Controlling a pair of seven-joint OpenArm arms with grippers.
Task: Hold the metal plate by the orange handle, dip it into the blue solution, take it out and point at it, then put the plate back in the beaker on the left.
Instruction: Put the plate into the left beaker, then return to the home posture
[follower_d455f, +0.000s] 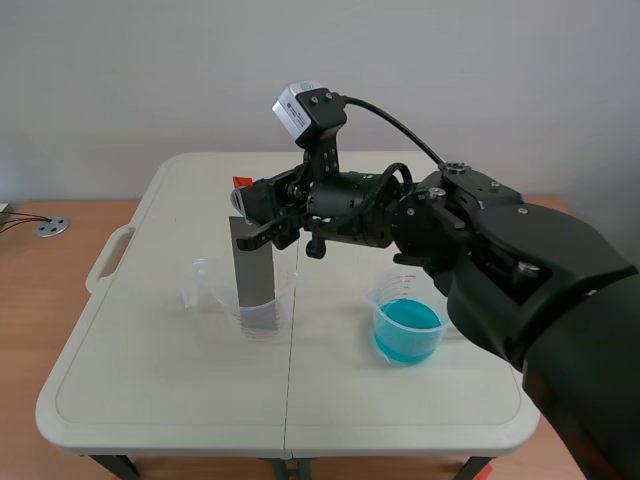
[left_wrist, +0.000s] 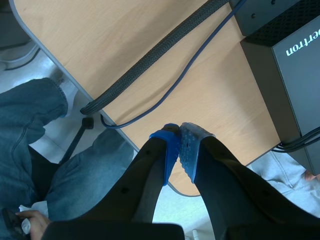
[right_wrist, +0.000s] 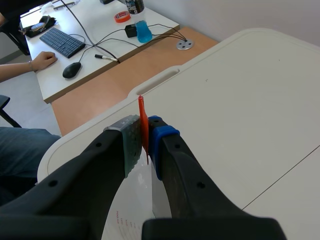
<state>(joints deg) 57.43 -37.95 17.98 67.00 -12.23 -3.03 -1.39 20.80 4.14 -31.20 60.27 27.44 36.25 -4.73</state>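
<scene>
Above the counter's left half, the right jaws are pinching the orange handle (right_wrist: 142, 116), the plate (follower_d455f: 254, 270) hanging upright in its beaker (follower_d455f: 283, 296), blue solution (follower_d455f: 407, 323) sitting toward the right edge.

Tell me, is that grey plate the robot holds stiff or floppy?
Probably stiff: the metal plate hangs straight and flat from the right gripper. It might swing, since only the thin orange handle is pinched. The clear beaker around its lower end looks light, so apt to tip.
</scene>
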